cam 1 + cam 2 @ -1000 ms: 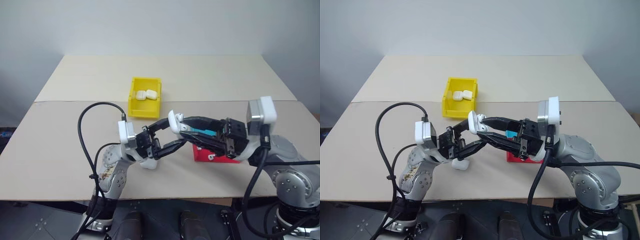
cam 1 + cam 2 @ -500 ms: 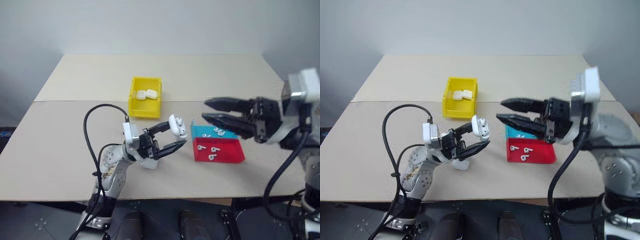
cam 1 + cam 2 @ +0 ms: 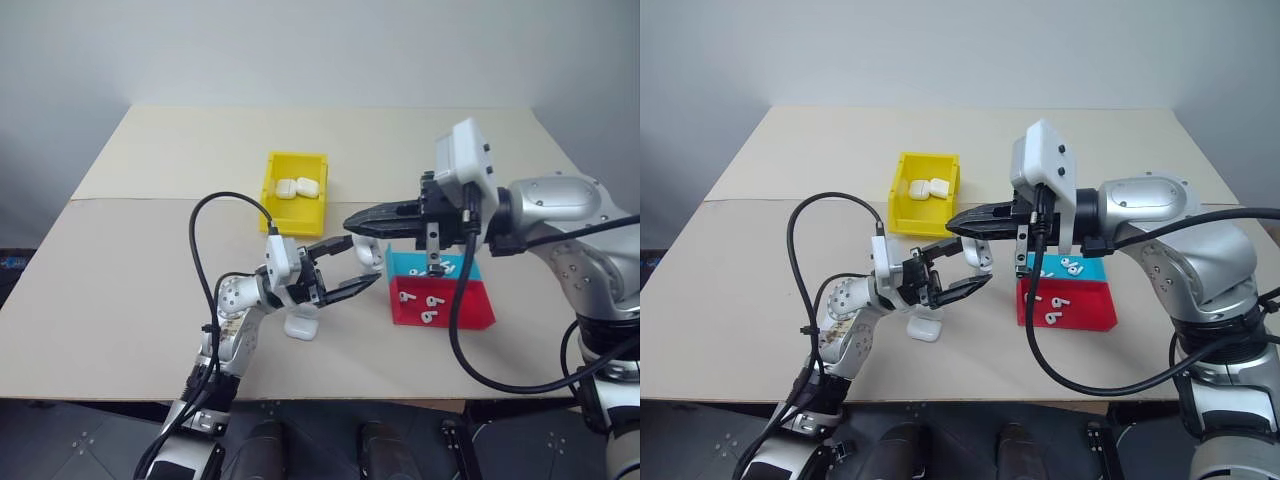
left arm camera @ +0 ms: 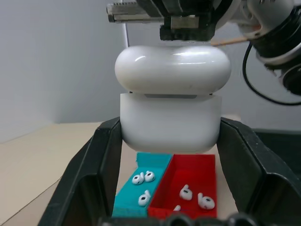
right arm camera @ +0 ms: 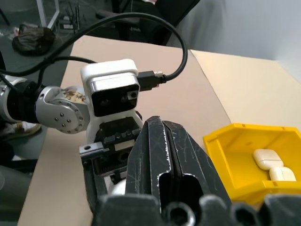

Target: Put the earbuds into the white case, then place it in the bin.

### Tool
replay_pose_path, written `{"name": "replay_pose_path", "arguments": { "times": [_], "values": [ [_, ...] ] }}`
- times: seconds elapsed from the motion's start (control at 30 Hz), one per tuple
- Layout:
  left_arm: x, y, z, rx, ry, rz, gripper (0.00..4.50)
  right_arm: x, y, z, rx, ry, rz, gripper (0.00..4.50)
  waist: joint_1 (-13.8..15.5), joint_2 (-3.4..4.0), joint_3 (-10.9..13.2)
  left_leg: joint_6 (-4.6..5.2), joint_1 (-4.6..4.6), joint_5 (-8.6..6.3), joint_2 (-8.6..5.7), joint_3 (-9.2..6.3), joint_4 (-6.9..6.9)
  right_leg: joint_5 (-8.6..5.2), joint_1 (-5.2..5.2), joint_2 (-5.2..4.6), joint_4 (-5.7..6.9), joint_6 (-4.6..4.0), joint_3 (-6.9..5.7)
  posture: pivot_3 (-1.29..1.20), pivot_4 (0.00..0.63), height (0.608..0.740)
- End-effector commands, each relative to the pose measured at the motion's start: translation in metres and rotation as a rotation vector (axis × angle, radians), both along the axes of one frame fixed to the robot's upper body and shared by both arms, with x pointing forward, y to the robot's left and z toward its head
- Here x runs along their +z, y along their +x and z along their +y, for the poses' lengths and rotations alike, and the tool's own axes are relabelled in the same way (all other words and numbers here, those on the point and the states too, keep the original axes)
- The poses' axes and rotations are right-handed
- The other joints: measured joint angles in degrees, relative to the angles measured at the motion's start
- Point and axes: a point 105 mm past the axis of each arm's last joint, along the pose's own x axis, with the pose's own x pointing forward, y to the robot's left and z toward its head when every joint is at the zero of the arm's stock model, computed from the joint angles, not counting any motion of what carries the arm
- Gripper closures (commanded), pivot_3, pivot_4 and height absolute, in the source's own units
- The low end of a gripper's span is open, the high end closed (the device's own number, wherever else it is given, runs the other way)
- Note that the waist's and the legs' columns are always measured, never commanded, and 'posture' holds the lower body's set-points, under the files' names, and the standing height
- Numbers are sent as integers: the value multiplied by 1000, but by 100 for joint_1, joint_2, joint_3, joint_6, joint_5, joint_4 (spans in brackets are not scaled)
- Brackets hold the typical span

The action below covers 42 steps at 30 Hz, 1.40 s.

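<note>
My left gripper (image 3: 365,264) is shut on the white case (image 3: 367,251), holding it upright above the table with its lid on top; the left wrist view shows the case (image 4: 171,108) between both fingers. My right gripper (image 3: 352,220) is shut, fingers pressed together with nothing seen between them, its tips just above and behind the held case. Several earbuds (image 3: 420,306) lie in the red tray (image 3: 475,312) and the blue tray (image 3: 400,262). The yellow bin (image 3: 270,190) stands behind, with two white cases (image 3: 295,187) inside.
Another white case (image 3: 300,325) stands on the table under my left wrist. A black cable (image 3: 215,230) loops above my left arm. The trays sit right of the held case, under my right forearm.
The right gripper was open at the case, pulled away to the right, then came back over the case and shut. The left gripper moved slightly right and forward with the case.
</note>
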Motion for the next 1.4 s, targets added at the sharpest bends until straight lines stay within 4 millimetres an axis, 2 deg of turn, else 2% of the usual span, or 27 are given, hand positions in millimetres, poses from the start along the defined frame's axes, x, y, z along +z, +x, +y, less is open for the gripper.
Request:
{"name": "replay_pose_path", "arguments": {
  "times": [0.03, 0.37, 0.63, 0.8, 0.9, 1.0, 1.1, 1.17, 1.23, 1.3, 1.4],
  "values": [
    [10, -5, -1, 3, -32, -59, 1743, 2, -7, 3, 33, -31, -46, 4486, -1, 0, 0, 0, 0, 0, 0, 0, 0, 0, 0, 0, 0, 0, -1, 0, 150, 740],
    [17, -13, 3, 9, -86, -57, 1743, -18, 1, -2, 6, -125, -73, 4486, -15, 0, 0, 0, 5, 0, 1, -1, 0, 1, 0, 0, 10, -2, -1, 0, 150, 740],
    [20, -14, 8, 13, -118, -42, 1743, -10, 8, -22, -48, -144, -88, 4486, -13, 0, 0, 0, 5, 0, 1, -1, 0, 1, 0, 0, 10, -2, -1, 0, 150, 740],
    [22, -13, 9, 19, -130, -35, 1743, -8, 8, -25, -48, -142, -99, 4486, -14, 1, -1, 0, 6, 0, 1, 0, 1, 1, 0, 0, 9, -2, 0, 0, 150, 740],
    [22, -11, 10, 26, -133, -34, 1743, 13, 4, -24, -36, -48, -132, 4486, -19, 1, -1, 0, 6, 0, 1, 0, 1, 2, 0, 0, 9, -2, 0, 0, 150, 740],
    [25, -7, 14, 66, -148, -44, 1743, 35, 5, -31, -63, 64, -149, 4486, -15, 1, 0, 0, 7, 0, 1, -1, 1, 2, 0, 0, 12, -2, 0, 0, 150, 740],
    [40, 13, 18, 239, -199, -102, 1743, 52, 13, -47, -151, 188, -132, 4486, 7, 0, 0, 0, 7, 0, 1, -1, 2, 3, 2, 0, 11, -2, 0, 0, 150, 740],
    [56, 42, 23, 467, -208, -137, 1743, 53, 17, -56, -215, 240, -119, 4486, 78, -1, 0, 0, 7, 1, 0, -2, 6, 5, 6, 0, 10, -2, -2, 0, 150, 740],
    [73, 79, 37, 745, -222, -106, 1743, 47, 18, -65, -265, 278, -92, 4486, 133, -2, 1, 1, 4, 1, -2, -6, 18, 13, 9, 0, 9, 2, -4, 0, 150, 740],
    [78, 96, 48, 884, -180, -119, 1743, 40, 15, -72, -290, 316, -49, 4486, 144, -4, 1, 1, 1, 1, -5, -10, 22, 20, 18, 0, 2, 13, -5, 0, 150, 740],
    [75, 111, 54, 981, -90, -150, 1743, 23, 8, -83, -334, 303, -6, 4486, 105, -1, -1, 3, -3, -1, -13, -2, 21, 26, 14, -9, -8, 22, 2, 0, 150, 740]
  ]
}}
